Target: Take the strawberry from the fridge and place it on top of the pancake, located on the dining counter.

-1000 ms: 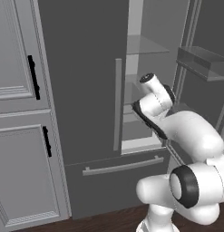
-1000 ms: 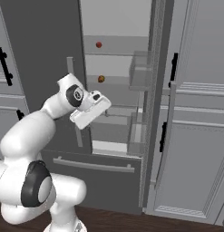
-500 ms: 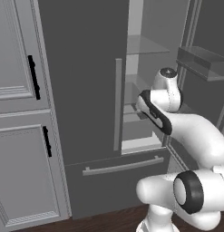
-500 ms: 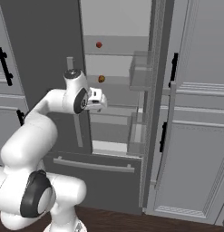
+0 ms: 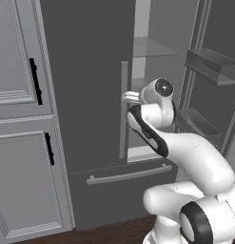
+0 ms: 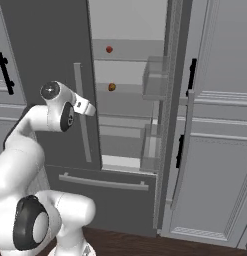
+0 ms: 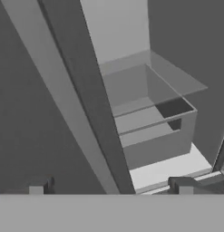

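Observation:
The fridge (image 5: 81,95) stands with its left door shut and its right door swung open. On its pale shelves (image 6: 126,50) lie two small reddish items, one on an upper shelf (image 6: 109,49) and one a shelf lower (image 6: 111,87); they are too small to tell which is the strawberry. My gripper (image 5: 127,97) (image 6: 90,109) hovers at mid height beside the left door's bar handle (image 6: 83,120), at the edge of the opening. It is open, with nothing between its fingertips (image 7: 38,186), and faces the lower clear drawers (image 7: 149,131). The pancake and the dining counter are out of view.
Light-grey panelled cabinets with black handles flank the fridge on the left (image 5: 14,95) and right (image 6: 220,125). The open right door carries clear bins (image 5: 214,66) (image 6: 155,80). The bottom drawer's bar handle (image 5: 128,174) runs below the opening. Dark wood floor (image 6: 145,245) lies below.
The arm has folded back and the hand has turned from in front of the shelves to the left door's edge, facing into the fridge. The jaws stay open.

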{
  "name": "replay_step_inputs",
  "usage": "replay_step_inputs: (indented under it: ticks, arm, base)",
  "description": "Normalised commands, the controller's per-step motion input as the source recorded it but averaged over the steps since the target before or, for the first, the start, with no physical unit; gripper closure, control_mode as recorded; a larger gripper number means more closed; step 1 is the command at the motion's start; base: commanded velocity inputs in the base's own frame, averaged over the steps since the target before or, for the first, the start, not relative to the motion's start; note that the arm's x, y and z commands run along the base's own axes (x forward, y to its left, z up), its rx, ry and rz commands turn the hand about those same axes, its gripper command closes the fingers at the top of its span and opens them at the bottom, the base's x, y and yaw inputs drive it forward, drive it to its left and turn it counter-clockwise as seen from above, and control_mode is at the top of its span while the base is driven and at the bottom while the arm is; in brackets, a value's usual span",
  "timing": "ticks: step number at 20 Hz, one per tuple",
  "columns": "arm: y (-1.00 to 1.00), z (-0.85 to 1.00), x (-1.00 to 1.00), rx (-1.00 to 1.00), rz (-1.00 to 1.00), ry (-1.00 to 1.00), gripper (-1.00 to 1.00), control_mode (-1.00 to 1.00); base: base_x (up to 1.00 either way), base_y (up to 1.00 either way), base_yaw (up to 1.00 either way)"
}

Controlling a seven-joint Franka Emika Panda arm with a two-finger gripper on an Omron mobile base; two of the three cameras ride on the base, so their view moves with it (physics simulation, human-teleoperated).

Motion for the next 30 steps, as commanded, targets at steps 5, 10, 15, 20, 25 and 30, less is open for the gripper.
replay_step_inputs:
  ticks: [5,10,15,20,25,30]
  arm:
    - [0.28,0.42,0.61,-0.05,0.05,0.21,-1.00,-1.00]
    - [-0.05,0.00,0.60,-0.08,0.00,0.02,-1.00,-1.00]
    - [0.10,-0.01,0.87,-0.01,0.00,0.02,-1.00,-1.00]
    - [0.04,-0.11,0.69,0.00,0.08,0.00,-1.00,-1.00]
    - [-0.09,-0.15,0.39,0.01,0.11,-0.10,-1.00,-1.00]
    - [-0.02,-0.17,-0.44,0.02,0.18,-0.33,-1.00,-1.00]
  base:
    - [0.00,0.00,0.00]
    - [0.00,0.00,0.00]
    - [0.00,0.00,0.00]
    - [0.00,0.00,0.00]
    - [0.00,0.00,0.00]
    - [0.00,0.00,0.00]
